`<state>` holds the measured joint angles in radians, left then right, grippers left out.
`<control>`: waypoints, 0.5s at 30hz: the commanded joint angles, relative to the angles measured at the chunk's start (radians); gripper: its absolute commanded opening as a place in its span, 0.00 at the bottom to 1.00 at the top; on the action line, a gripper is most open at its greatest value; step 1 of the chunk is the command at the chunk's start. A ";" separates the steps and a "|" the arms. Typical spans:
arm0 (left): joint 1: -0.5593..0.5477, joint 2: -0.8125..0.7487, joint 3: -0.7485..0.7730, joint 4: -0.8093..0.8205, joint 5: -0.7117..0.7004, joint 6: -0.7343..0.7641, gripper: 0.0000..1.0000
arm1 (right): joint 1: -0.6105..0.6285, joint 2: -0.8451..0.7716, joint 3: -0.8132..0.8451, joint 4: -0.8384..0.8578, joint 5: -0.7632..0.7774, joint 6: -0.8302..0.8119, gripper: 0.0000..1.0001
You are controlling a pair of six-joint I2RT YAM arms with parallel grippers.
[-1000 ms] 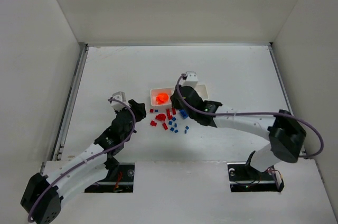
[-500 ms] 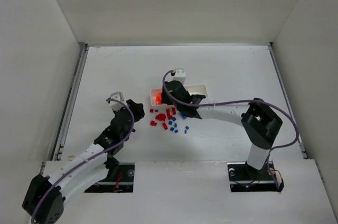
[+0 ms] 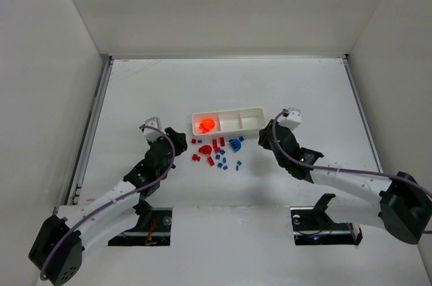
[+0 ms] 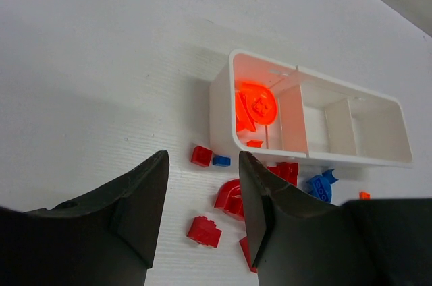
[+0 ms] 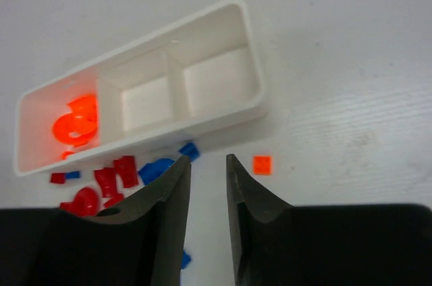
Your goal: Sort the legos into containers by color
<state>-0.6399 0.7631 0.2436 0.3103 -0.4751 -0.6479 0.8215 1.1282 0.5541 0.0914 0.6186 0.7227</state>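
The left gripper (image 4: 202, 164) and right gripper (image 5: 207, 164) hover with jaws parted, holding nothing. Between them, red and blue legos (image 3: 206, 150) lie scattered just before the white tray (image 3: 227, 111). Its left compartment holds a round orange piece (image 3: 206, 125).

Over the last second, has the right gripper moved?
Yes. The right gripper swung to the right and nearer to the bases. Earlier it hung over the white tray; now it sits just off that tray's right end.
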 commanded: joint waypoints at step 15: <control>-0.016 0.027 0.016 0.065 0.001 0.002 0.44 | -0.083 0.315 0.087 -0.038 -0.059 -0.052 0.42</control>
<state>-0.6487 0.8028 0.2436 0.3244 -0.4740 -0.6476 0.7464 1.4170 0.5869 0.0284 0.5674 0.6922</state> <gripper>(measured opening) 0.436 0.425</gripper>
